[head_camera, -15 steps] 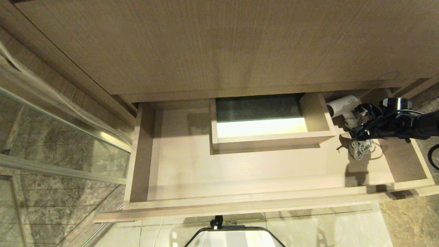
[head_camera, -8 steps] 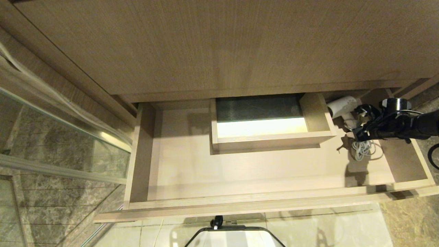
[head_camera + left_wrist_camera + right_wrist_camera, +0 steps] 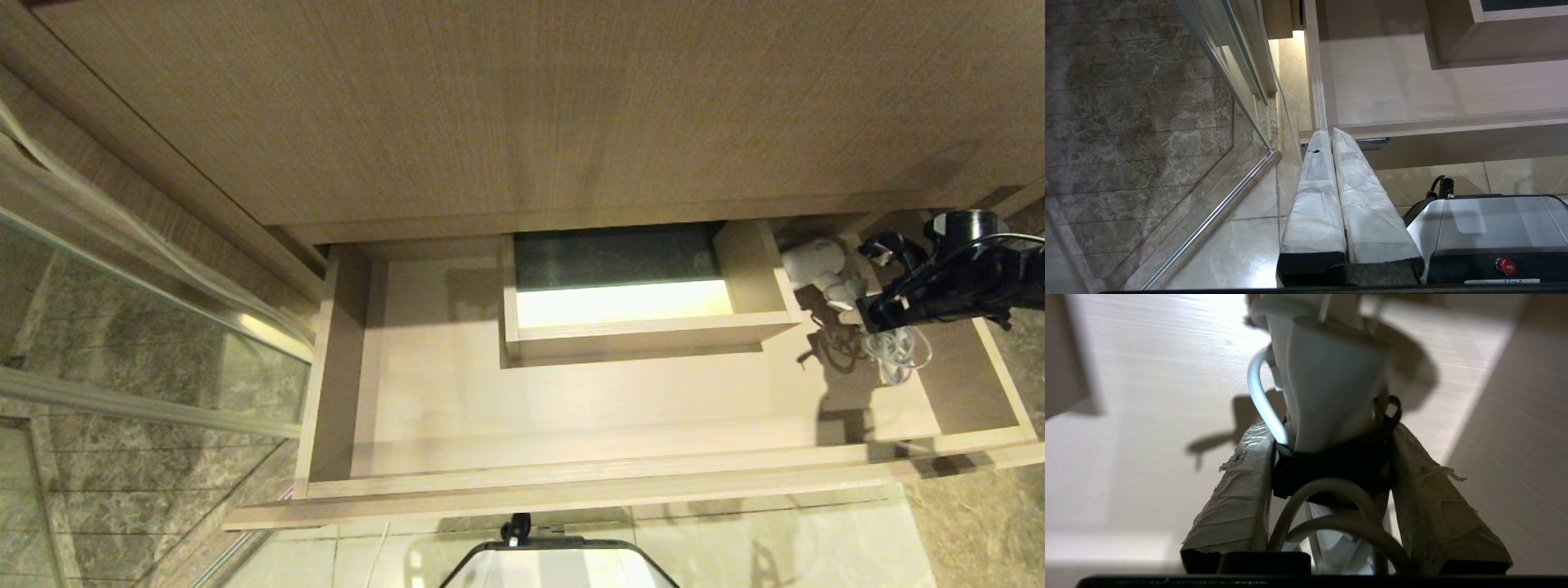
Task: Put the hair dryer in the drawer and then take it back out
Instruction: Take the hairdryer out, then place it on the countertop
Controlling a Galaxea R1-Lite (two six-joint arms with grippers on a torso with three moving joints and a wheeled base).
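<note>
Marble floor tiles and a glass shower panel (image 3: 155, 327) frame a pale wood vanity whose drawer (image 3: 620, 478) stands pulled wide open below the overhanging surface (image 3: 522, 106). At the drawer's far right corner the right tool (image 3: 867, 304) reaches in from the right edge of the scene, its padded fingers (image 3: 1237, 490) clamped on the handle of the hair dryer (image 3: 812, 263); the wrist view shows the white handle wedged between both pads with cord loops crowding the gap. From the tool the dryer's body runs leftward and toward the far wall, barrel end close beside the right wall of the boxed cut-out (image 3: 645, 314) at mid-back, and the bundled cord (image 3: 898, 353) hangs on the near side just over the drawer floor. The dryer looks lifted clear of the floor, judging by its shadow, so the take-out step seems under way. The lift probably has to come near and up: the surface overhangs the far part of the drawer, the cut-out wall crowds the barrel on the left, and the loose cord could catch on the drawer's rim. The left tool (image 3: 1327, 136), pads pressed together, hangs parked outside the drawer's near left corner.
</note>
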